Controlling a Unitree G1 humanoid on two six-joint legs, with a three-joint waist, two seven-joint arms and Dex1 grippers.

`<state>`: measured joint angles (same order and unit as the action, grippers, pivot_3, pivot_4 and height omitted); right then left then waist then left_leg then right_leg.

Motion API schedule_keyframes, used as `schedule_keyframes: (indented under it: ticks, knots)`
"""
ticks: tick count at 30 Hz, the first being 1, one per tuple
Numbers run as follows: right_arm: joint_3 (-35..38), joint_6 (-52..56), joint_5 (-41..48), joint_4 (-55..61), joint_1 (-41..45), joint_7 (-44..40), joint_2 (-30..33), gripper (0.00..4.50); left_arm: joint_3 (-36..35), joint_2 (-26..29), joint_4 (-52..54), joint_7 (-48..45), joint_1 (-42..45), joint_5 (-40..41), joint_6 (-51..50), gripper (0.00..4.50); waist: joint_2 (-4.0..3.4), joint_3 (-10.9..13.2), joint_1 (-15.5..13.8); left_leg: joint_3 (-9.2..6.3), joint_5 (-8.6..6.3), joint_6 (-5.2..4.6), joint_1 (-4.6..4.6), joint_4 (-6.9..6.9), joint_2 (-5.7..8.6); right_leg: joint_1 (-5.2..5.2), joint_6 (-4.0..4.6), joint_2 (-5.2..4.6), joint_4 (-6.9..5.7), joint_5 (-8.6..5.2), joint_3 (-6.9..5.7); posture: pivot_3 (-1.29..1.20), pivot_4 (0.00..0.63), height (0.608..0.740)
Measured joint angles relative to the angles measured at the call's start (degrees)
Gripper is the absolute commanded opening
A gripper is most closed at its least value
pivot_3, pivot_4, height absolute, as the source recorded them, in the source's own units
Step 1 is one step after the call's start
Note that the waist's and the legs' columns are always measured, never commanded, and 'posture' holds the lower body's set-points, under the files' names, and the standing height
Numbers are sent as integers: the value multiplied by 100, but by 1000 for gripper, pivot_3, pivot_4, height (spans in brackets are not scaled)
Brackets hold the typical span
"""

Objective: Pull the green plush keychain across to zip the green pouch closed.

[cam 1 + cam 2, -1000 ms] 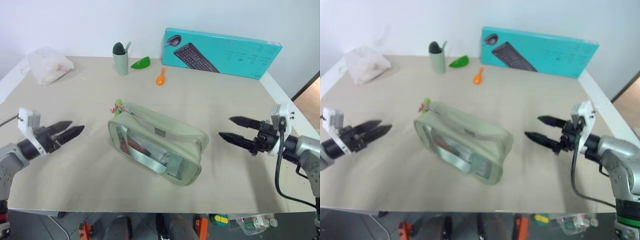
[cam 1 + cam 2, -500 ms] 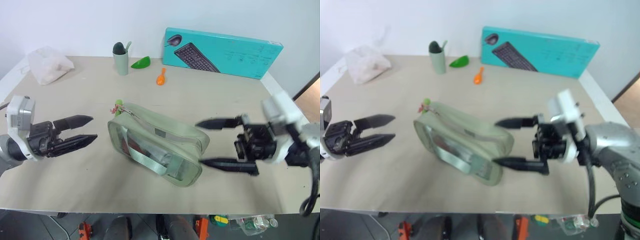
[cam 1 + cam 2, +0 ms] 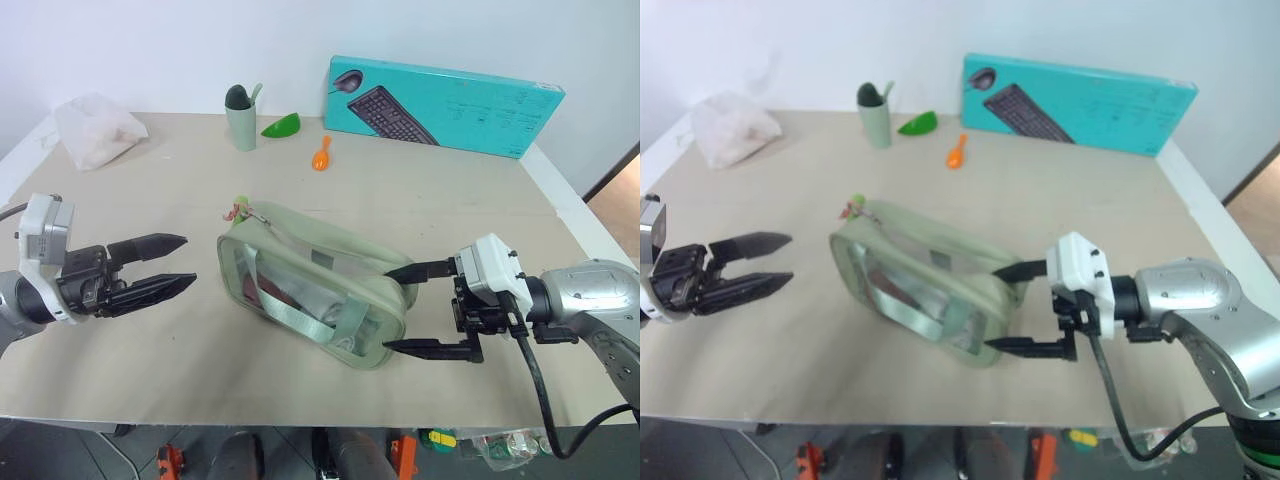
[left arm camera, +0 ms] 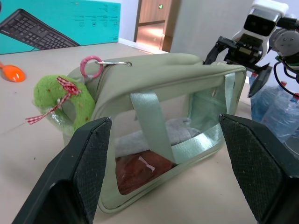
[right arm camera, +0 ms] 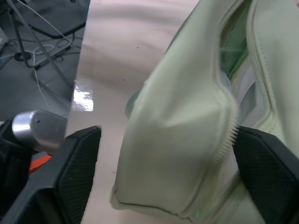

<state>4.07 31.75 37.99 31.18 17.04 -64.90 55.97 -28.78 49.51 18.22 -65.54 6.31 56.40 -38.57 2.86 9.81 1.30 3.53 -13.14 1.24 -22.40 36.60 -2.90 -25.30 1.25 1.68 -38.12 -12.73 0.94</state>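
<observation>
Right gripper (image 3: 403, 309) has moved in from the table's right side to straddle the right end of the green pouch (image 3: 315, 284); fingers wide apart, gripping nothing; left gripper (image 3: 172, 265) now nearer the pouch's left end, fingers spread, empty; green plush keychain (image 4: 63, 99) hangs at the left end; pouch mid-table (image 3: 150, 180).

I seem to be in a test room or lab: a bare beige tabletop (image 3: 450, 200) against a plain white wall (image 3: 150, 50), loose cables (image 5: 32, 42) on the floor.
</observation>
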Motion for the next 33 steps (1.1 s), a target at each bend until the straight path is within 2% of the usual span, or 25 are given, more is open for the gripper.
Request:
schedule_keyframes:
  ticks: [9, 10, 15, 22, 27, 30, 31, 32, 33]
  knots:
    - [-199, -287, -136, -315, 171, -401, -67, 185, -3, -134, 42, 161, -194, -29, 143, 3821, 0, 0, 1, 1, 1, -1, 4, 4, -2, 1, 1, 2, -2, 4, 1, 0, 150, 740]
    - [-220, -339, -186, -371, 193, -458, -67, 43, -12, -146, 41, 177, -201, -26, 160, 3821, 0, 0, 1, 2, 1, -1, 5, 4, -2, 1, 1, 3, -3, 5, 1, 0, 150, 740]
    - [-458, -927, -816, -876, 583, -504, -87, 43, -167, -286, -165, 363, -158, 64, 202, 3821, 0, 0, 10, 6, 1, -1, 8, 4, -3, 1, 3, 5, -4, 6, 3, 0, 150, 740]
    - [-843, -2499, -2085, -2634, 1672, -863, -76, 43, -293, -475, -543, 612, -80, 278, 192, 3821, -1, 0, -2, 10, 2, -2, 5, 7, 2, 2, 8, 2, -4, 8, 3, 0, 150, 740]
    - [-890, -2774, -2199, -2948, 1858, -1176, -92, 43, -292, -540, -635, 672, -79, 279, 192, 3821, -1, 0, -9, 6, -3, -3, -3, 3, 1, -1, 18, 0, -4, 2, 2, 0, 150, 740]
    - [-937, -2581, -2183, -2892, 1849, -1265, -146, 1192, -291, -601, -631, 743, -94, 278, 192, 3821, -1, 0, -3, 5, -4, -3, -1, 5, -1, -1, 17, -1, -5, 2, 4, 0, 150, 740]
    - [-995, -2453, -2158, -2851, 1824, -1273, -156, 1396, -291, -611, -629, 769, -105, 276, 192, 3821, 0, 0, 4, 6, -4, -3, 0, 5, -3, 0, 17, 0, -5, 3, 4, 0, 150, 740]
    - [-1029, -2296, -2106, -2783, 1785, -1296, -198, 1871, -291, -618, -626, 784, -119, 275, 192, 3821, 0, 0, 9, 6, -4, -3, 2, 6, -5, 0, 16, 3, -7, 3, 4, 0, 150, 740]
    - [-1058, -2188, -2058, -2732, 1761, -1319, -254, 2138, -291, -625, -621, 792, -129, 275, 192, 3821, 0, 0, 10, 6, -3, -2, 3, 6, -5, -1, 17, 3, -10, 3, 5, 0, 150, 740]
